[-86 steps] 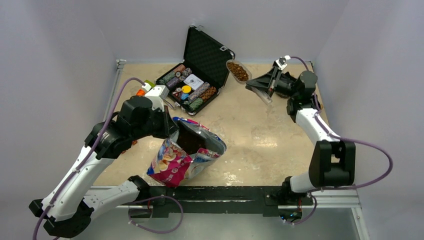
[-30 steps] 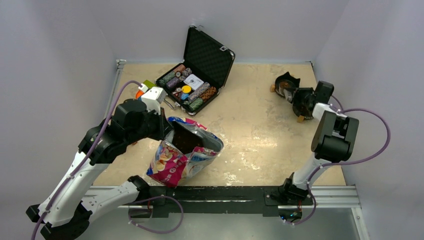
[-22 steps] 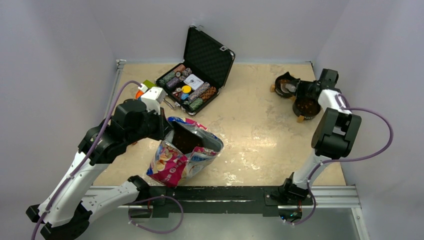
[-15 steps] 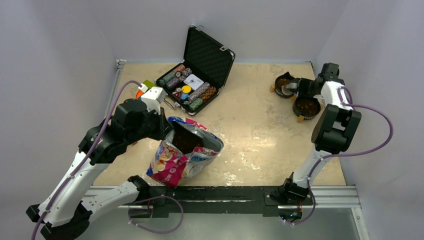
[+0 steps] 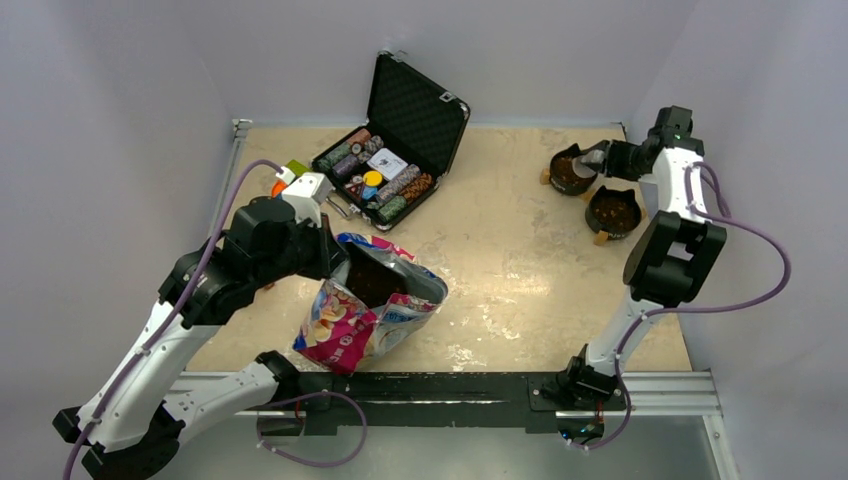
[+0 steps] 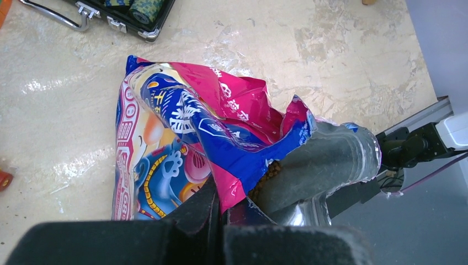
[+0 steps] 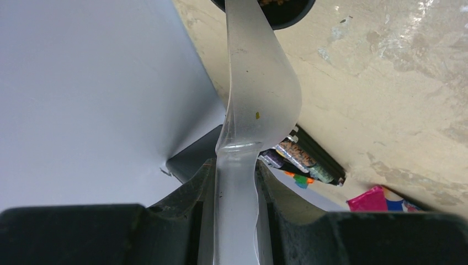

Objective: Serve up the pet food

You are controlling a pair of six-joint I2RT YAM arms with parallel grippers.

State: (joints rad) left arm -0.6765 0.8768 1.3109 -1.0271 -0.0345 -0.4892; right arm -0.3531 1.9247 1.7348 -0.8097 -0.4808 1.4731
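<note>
Top external view, left to right: at near left the left gripper [image 6: 221, 205] is seen with jaws pressed together on the rim of the pink bag [image 5: 362, 318], which is held open; pet food [image 6: 269, 170] is visible inside. An open case of poker chips [image 5: 385, 175] is set at far centre. At far right a translucent scoop [image 7: 258, 94] is pinched by the right gripper [image 7: 236, 185], its tip over the farther of two black bowls [image 5: 553, 172]; kibble is seen in both.

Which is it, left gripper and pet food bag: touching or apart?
Touching. Left wrist view shows the left gripper shut on the pink edge of the bag.
</note>
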